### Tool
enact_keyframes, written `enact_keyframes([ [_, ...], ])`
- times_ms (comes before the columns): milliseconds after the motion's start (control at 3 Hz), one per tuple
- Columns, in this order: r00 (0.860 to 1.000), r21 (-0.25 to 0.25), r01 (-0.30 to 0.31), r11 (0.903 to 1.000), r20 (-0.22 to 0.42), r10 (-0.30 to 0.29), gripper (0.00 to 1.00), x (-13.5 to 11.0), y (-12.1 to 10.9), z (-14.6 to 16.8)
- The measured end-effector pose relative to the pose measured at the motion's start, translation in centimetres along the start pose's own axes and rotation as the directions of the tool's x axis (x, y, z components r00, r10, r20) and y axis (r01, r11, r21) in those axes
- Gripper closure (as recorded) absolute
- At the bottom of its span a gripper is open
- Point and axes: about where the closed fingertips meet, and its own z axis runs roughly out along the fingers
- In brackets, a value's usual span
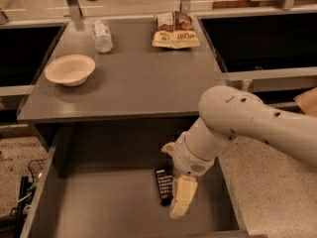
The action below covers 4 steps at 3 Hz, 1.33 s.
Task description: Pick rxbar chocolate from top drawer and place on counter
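Note:
The rxbar chocolate (163,184), a small black bar with white text, lies on the floor of the open top drawer (109,207), right of its middle. My gripper (178,200) hangs down into the drawer from the white arm and sits right beside the bar, against its right edge and partly over its lower end. The bar still rests on the drawer floor. The grey counter (133,78) is above and behind the drawer.
On the counter stand a white bowl (70,69) at the left, a lying plastic bottle (102,35) at the back and a tan-and-brown snack bag (175,29) at the back right. Dark recessed bins (262,38) flank the counter. The drawer's right wall (229,197) is close to the arm.

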Motion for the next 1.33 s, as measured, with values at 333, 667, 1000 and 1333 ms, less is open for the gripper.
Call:
enact_keyframes([
  [333, 1.000, -0.002, 0.002, 1.0000, -0.007, -0.002, 0.00, 0.1, -0.3, 1.0],
  [667, 0.999, -0.011, -0.006, 0.9999, -0.041, 0.006, 0.00, 0.3, -0.8, 2.7],
  [1000, 0.999, -0.013, -0.010, 0.9999, -0.045, 0.009, 0.00, 0.4, -0.9, 3.0],
  [1333, 0.999, -0.027, -0.019, 0.9995, -0.046, 0.018, 0.00, 1.1, -1.0, 3.9],
])
